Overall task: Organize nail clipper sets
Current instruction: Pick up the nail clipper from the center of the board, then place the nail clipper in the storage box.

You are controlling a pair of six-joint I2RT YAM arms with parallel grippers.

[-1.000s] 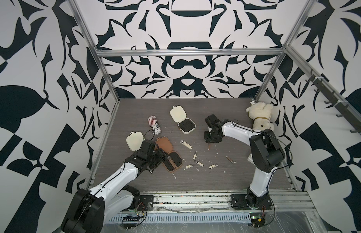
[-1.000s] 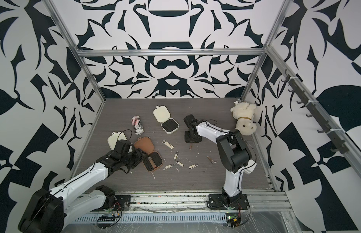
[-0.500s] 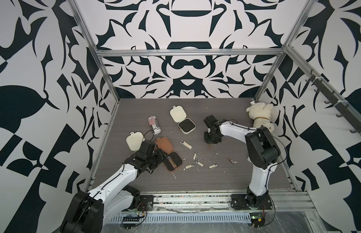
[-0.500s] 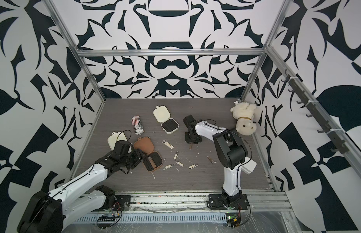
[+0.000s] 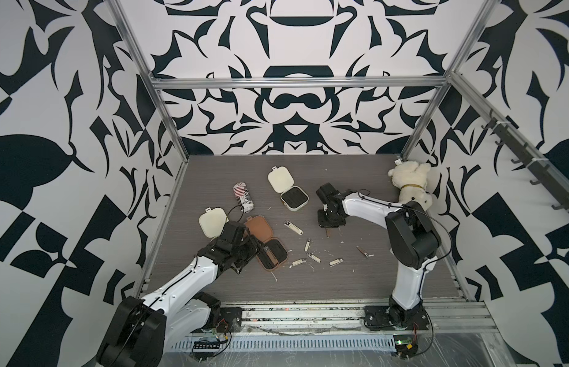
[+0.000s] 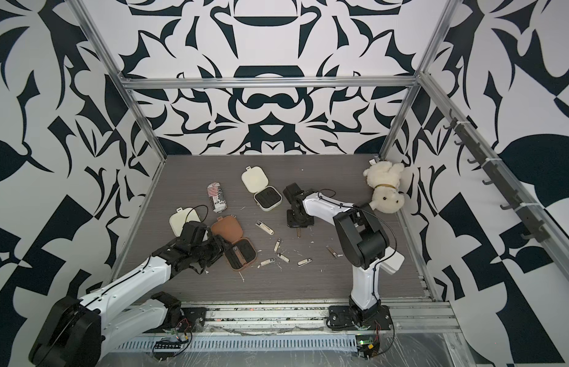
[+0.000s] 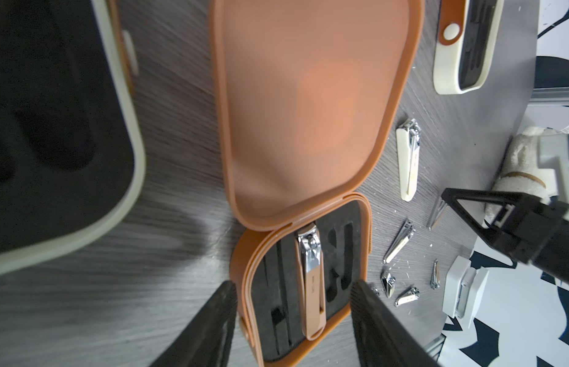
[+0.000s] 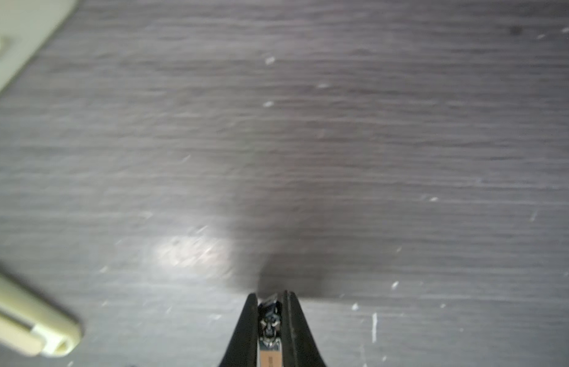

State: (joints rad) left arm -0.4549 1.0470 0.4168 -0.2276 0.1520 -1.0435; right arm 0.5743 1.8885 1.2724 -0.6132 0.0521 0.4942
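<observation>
The brown case [image 5: 258, 229] lies open at front left, and a brown clipper [image 7: 311, 279] rests in its black insert. My left gripper [image 7: 294, 282] hovers open over the case's base [image 7: 245, 254]. My right gripper [image 8: 270, 297] is shut on another brown clipper [image 8: 270, 321]. That clipper hangs just above the tabletop mid-table [image 5: 327, 233]. One open cream case [image 5: 294, 198] sits behind. Another cream case [image 5: 211, 220] lies beside my left wrist. Several loose clippers [image 5: 292, 227] are scattered between the arms.
A crushed striped can [image 5: 243, 197] lies behind the brown case. A white plush dog [image 5: 410, 184] leans in the back right corner. Metal frame posts [image 5: 168, 127] and patterned walls enclose the table. Small white flecks dot the surface.
My right gripper's jaws have narrowed onto the brown clipper, and that arm's elbow has shifted. The left arm and the brown case have hardly moved.
</observation>
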